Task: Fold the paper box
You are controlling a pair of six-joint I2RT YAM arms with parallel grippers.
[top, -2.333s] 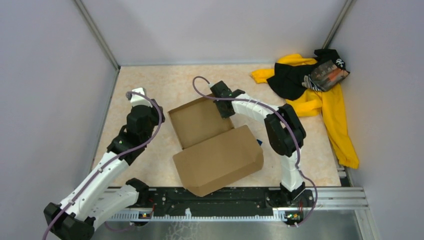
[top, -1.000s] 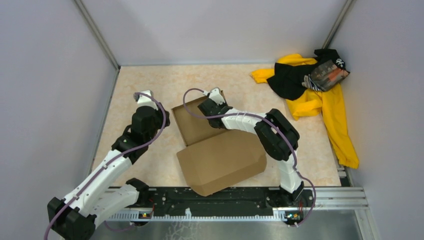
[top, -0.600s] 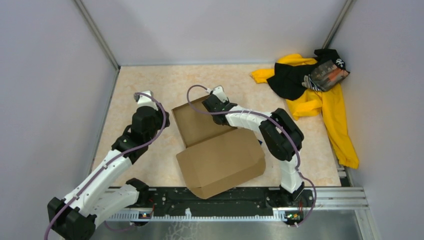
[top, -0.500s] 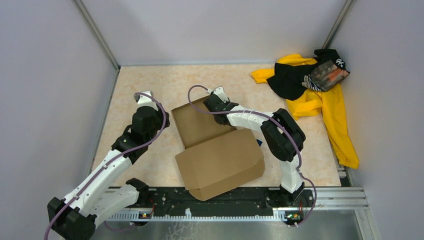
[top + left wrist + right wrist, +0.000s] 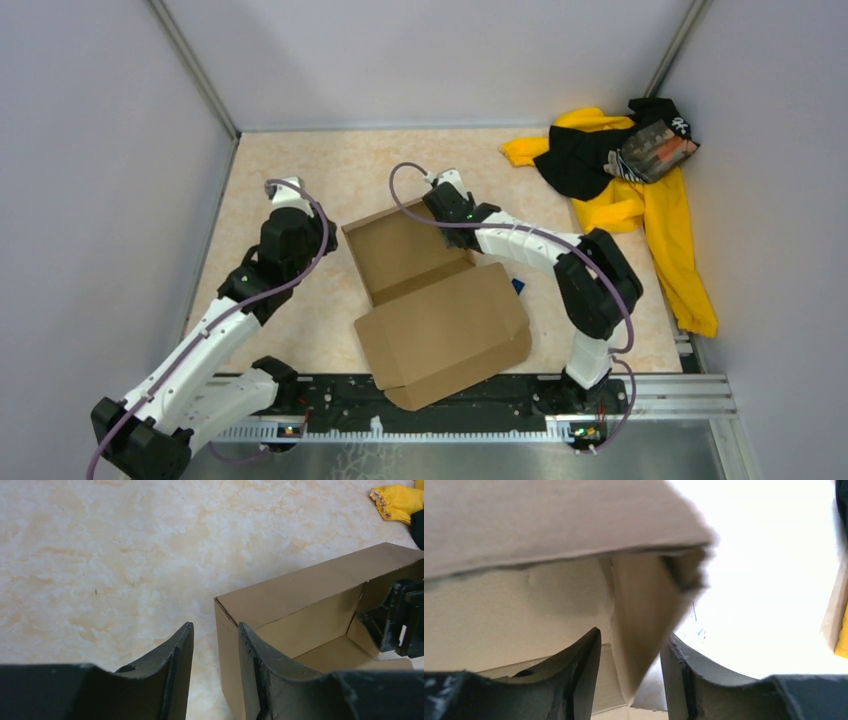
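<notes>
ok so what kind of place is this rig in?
Probably a lab robot test cell: plain grey partition walls box in a beige marble-patterned tabletop, and two white-and-black arms are mounted on a silver metal rail at its near edge.

I see the box [image 5: 405,250] mid-table [image 5: 300,170]: plain brown cardboard, shallow tray open upward with walls standing, broad lid panel [image 5: 445,335] spread toward the near edge, skewed.
</notes>
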